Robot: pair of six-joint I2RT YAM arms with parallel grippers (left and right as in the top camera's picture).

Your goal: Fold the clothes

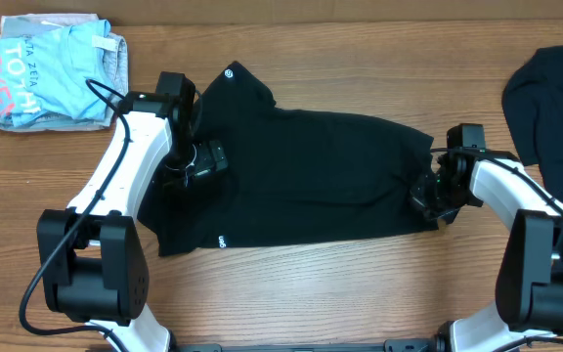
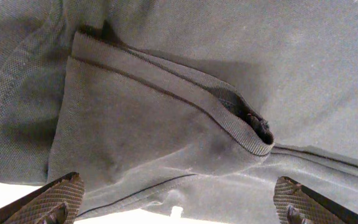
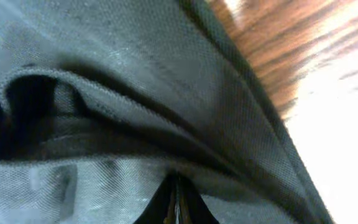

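Judging this fold as barely begun: we see one black T-shirt [image 1: 311, 176] lying mostly flat mid desk [image 1: 311, 293], edges bunched, only one side folded in yet, and a second black shirt [image 1: 555, 98] at the far right edge untouched, so most is left. We note the right end effector [image 1: 428, 191] pressed together, pinching the shirt's right edge; the left end effector [image 1: 208, 158] is spread wide over the sleeve hem, holding nothing. Bare desk in front gives room; a pile of light clothes [image 1: 47, 68] sits top left, apart
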